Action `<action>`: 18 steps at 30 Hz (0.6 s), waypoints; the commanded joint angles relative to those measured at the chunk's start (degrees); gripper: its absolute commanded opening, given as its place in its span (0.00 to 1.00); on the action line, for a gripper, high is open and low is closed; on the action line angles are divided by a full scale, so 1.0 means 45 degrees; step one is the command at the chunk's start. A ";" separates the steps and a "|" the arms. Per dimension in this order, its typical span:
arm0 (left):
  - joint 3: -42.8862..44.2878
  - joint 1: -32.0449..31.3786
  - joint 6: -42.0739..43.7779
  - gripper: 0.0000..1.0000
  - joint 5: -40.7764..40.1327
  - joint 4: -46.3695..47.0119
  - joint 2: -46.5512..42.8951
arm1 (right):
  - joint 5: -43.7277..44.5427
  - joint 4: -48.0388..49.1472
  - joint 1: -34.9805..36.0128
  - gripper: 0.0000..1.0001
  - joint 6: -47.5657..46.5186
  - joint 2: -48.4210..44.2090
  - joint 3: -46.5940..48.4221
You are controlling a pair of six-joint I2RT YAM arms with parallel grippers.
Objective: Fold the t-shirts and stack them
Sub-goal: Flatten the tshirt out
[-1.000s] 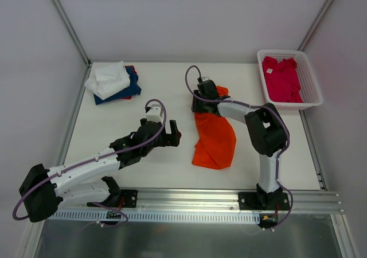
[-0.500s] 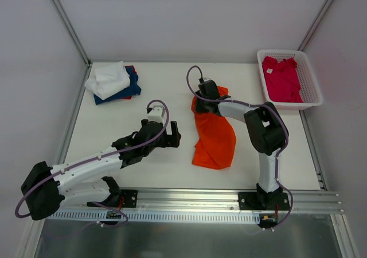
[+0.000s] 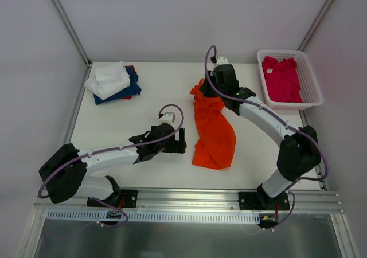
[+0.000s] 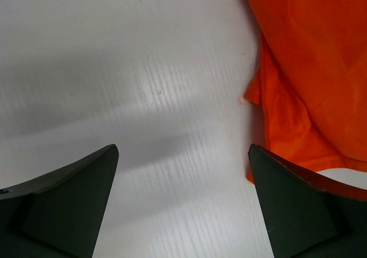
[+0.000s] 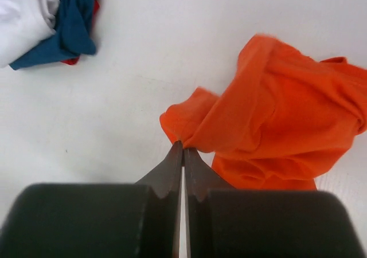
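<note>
Right tool [image 5: 182, 148] grasps a fold of the limp bright orange cloth t-shirt [image 5: 287, 103]; released left tool [image 4: 182, 155] should take the hem ahead-right.

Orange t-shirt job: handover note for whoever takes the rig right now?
Right claw: shut on the far edge of the bright orange cloth t-shirt, rest lying crumpled mid-table.
Left claw: open, empty, beside the shirt's left edge.
Done: white and navy blue t-shirts piled far left.
Left: fold and stack the orange one, then the crimson-pink t-shirt in the white plastic mesh basket.
</note>
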 commanded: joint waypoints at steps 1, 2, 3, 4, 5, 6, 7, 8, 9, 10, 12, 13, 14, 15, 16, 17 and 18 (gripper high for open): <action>0.0328 -0.0010 -0.0582 0.99 0.0980 0.0828 0.0479 | 0.0318 -0.0681 -0.0121 0.00 -0.0442 -0.1134 0.0175; 0.0328 -0.0010 -0.0622 0.99 0.1077 0.0906 0.0635 | 0.0337 -0.0740 -0.0121 0.00 -0.0462 -0.1562 0.0136; 0.0309 -0.0010 -0.0641 0.99 0.1252 0.1062 0.0714 | 0.0454 -0.0779 -0.0121 0.00 -0.0520 -0.1779 0.0078; 0.0289 -0.0029 -0.0738 0.99 0.1331 0.1121 0.0772 | 0.0493 -0.0876 -0.0140 0.00 -0.0559 -0.1994 0.0058; 0.0289 -0.0030 -0.0778 0.99 0.1410 0.1199 0.0908 | 0.0513 -0.0935 -0.0199 0.00 -0.0599 -0.2402 0.0038; 0.0250 -0.0030 -0.0836 0.99 0.1623 0.1355 0.0987 | 0.0591 -0.0974 -0.0218 0.00 -0.0638 -0.2580 0.0038; 0.0250 -0.0030 -0.0953 0.98 0.1741 0.1433 0.1046 | 0.0630 -0.1129 -0.0238 0.00 -0.0696 -0.2717 0.0115; 0.0230 -0.0049 -0.1012 0.98 0.1878 0.1531 0.1220 | 0.0669 -0.1266 -0.0296 0.00 -0.0793 -0.2912 0.0193; 0.0211 -0.0088 -0.1071 0.97 0.2092 0.1609 0.1299 | 0.0747 -0.1364 -0.0335 0.00 -0.0852 -0.3010 0.0252; 0.0211 -0.0127 -0.1187 0.96 0.2171 0.1784 0.1358 | 0.0767 -0.1501 -0.0375 0.00 -0.0892 -0.3069 0.0330; 0.0191 -0.0322 -0.1305 0.95 0.2269 0.1980 0.1554 | 0.0787 -0.1580 -0.0491 0.00 -0.0970 -0.3284 0.0331; 0.0210 -0.0380 -0.1402 0.95 0.2366 0.2155 0.1651 | 0.0787 -0.1619 -0.0531 0.00 -0.0951 -0.3343 0.0331; 0.0211 -0.0458 -0.1442 0.94 0.2445 0.2273 0.1787 | 0.0787 -0.1619 -0.0589 0.00 -0.0951 -0.3382 0.0331; 0.0211 -0.0614 -0.1481 0.92 0.2523 0.2371 0.1866 | 0.0767 -0.1639 -0.0609 0.00 -0.0970 -0.3460 0.0331; 0.0211 -0.0693 -0.1578 0.92 0.2582 0.2449 0.1944 | 0.0787 -0.1658 -0.0629 0.00 -0.0951 -0.3441 0.0331; 0.0249 -0.0790 -0.1656 0.92 0.2621 0.2469 0.2061 | 0.0748 -0.1658 -0.0706 0.00 -0.0970 -0.3480 0.0331; 0.0288 -0.0985 -0.1715 0.92 0.2621 0.2489 0.2120 | 0.0709 -0.1658 -0.0746 0.00 -0.0970 -0.3480 0.0331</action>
